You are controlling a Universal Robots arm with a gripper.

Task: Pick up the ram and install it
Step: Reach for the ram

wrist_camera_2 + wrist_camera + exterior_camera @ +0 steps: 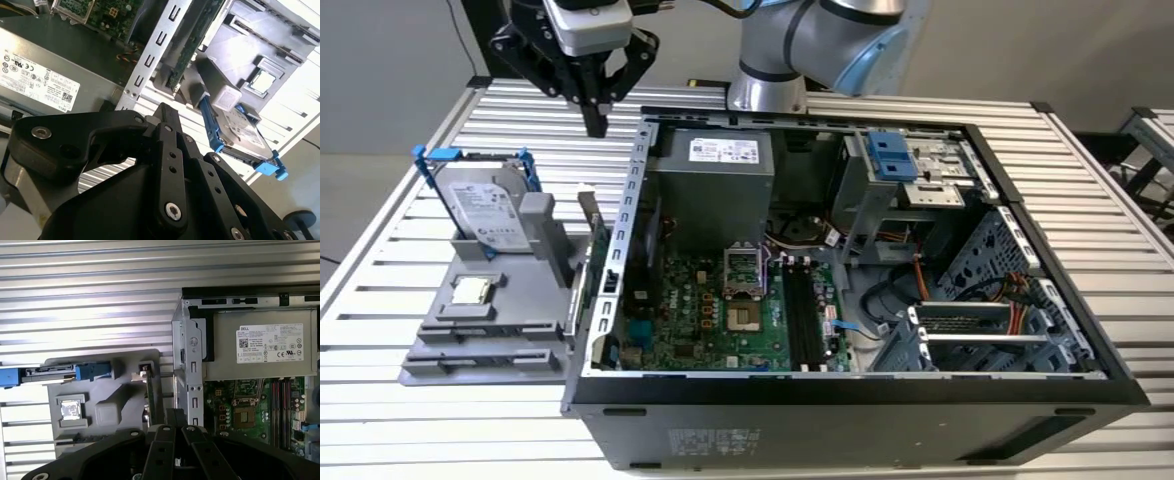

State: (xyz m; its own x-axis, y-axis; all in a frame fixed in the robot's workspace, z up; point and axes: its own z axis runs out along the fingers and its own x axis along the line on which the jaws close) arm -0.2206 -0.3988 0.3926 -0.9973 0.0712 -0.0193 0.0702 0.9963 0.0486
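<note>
Step in hand, as judged: approach for the pick. Gripper (596, 120) closed on nothing, hanging above the slatted table (374, 260) behind the grey fixture (494, 345); ram (150, 395) stands on its long edge in a slot of that fixture, near its front edge, untouched; in the exterior view it sits well below the gripper. To do well: part the fingers (170, 418) first; centre over the stick; grip across its thin faces; keep clear of the case wall.
</note>
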